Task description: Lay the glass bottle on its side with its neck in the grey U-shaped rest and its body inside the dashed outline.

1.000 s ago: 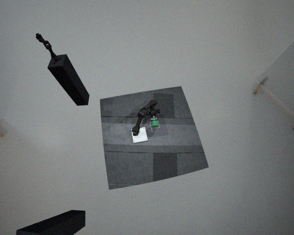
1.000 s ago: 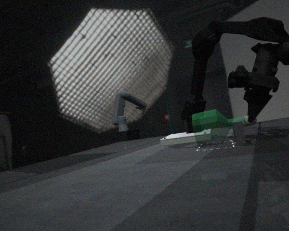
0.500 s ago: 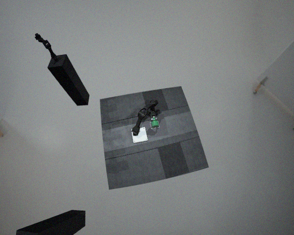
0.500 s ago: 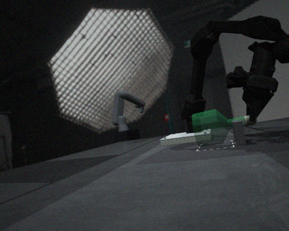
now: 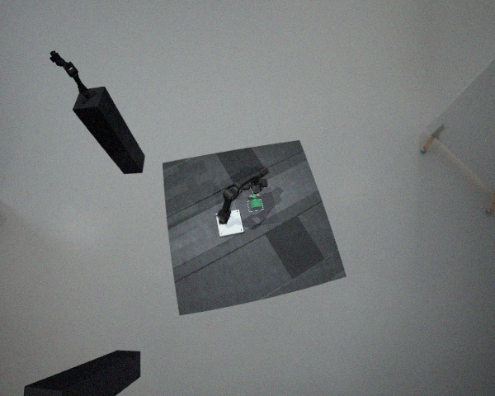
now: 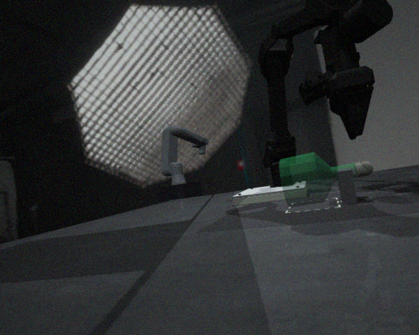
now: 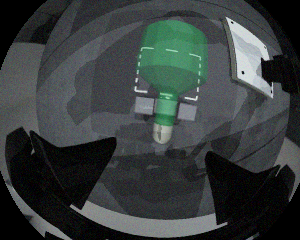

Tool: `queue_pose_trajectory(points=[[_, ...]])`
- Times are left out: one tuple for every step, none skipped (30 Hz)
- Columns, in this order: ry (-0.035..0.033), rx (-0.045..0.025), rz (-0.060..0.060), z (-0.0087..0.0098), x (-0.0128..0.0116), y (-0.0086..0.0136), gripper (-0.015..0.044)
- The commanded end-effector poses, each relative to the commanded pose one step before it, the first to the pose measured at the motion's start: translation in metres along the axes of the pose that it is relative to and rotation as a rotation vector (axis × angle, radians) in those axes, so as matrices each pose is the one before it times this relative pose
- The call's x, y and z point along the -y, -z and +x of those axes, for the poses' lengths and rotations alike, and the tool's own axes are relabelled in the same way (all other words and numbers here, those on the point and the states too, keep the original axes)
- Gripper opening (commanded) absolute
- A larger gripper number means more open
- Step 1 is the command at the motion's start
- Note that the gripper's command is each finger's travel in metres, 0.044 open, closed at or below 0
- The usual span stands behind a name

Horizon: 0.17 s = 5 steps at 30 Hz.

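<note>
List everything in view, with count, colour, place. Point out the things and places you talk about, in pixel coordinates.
glass bottle [image 5: 255, 203] [image 6: 305, 171] [image 7: 172, 55]: 1, green with a pale tip, on its side, neck in the rest
U-shaped rest [image 6: 347, 187] [image 7: 187, 111]: 1, grey, around the neck
dashed outline [image 6: 313, 211] [image 7: 136, 76]: 1, white, at the bottle's body
plate [image 5: 233, 228] [image 6: 260, 190] [image 7: 247, 62]: 1, white, under the arm's base
lattice panel [image 6: 159, 90]: 1, pale, background
background arm [image 6: 169, 147]: 1, grey, beyond the table
tall blocks [image 5: 111, 136] [image 5: 98, 370]: 2, black, off the table, one carrying a small black arm
table top [image 5: 214, 276] [image 6: 184, 281]: 1, patterned grey, under the bottle
arm [image 5: 228, 198] [image 6: 277, 93]: 1, black, on the plate
end effector [image 6: 353, 137] [image 7: 162, 151]: 1, black, open, above the table

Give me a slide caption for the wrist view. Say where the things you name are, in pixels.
Green bottle [image 5: 255, 203] [image 6: 305, 171] [image 7: 172, 55] on its side, neck in the grey rest [image 6: 347, 187] [image 7: 187, 111], open gripper [image 5: 259, 187] [image 6: 353, 137] [image 7: 162, 151] clear of it.
</note>
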<state>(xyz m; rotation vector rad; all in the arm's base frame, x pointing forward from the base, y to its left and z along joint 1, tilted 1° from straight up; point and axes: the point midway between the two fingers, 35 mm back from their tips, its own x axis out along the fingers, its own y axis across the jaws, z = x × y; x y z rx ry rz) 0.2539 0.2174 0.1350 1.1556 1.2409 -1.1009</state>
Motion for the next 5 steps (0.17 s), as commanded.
queue_pose_trajectory(points=[[-0.00534,-0.01535,-0.0062,-0.00507,0.00005,-0.0003,0.044],[0.0,0.0,0.0,0.0,0.0,0.0,0.044],[0.0,0.0,0.0,0.0,0.0,0.0,0.044],[0.0,0.0,0.0,0.0,0.0,0.0,0.044],[0.0,0.0,0.0,0.0,0.0,0.0,0.044]])
